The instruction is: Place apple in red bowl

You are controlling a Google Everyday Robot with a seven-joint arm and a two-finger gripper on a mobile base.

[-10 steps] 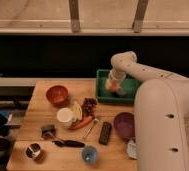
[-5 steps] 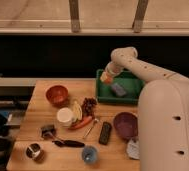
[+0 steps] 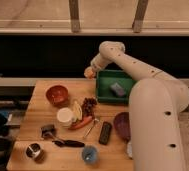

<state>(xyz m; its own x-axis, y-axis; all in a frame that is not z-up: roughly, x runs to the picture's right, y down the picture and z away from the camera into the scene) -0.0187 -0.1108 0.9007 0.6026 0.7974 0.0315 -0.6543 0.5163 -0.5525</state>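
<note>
Since a second ago the arm has swung left. The gripper [image 3: 90, 73] was over the green bin [image 3: 99, 88]; now it's out past the bin's left wall, above the far edge of the tabletop [image 3: 35, 112]. It's pinching the apple [image 3: 89, 74], a little orange-yellow ball showing right at its tip. The red bowl [image 3: 49, 95] sits at about 8 o'clock from the gripper, well apart, and it looks empty.

That apple should be light, firm, smooth-skinned and round. I'd judge it wants to squirt out of a two-finger pinch unless the hold runs across its widest middle, and whether it does, I can't tell. Dropped from high up it could bruise or bounce off that glossy bowl, so a low release looks wise.
</note>
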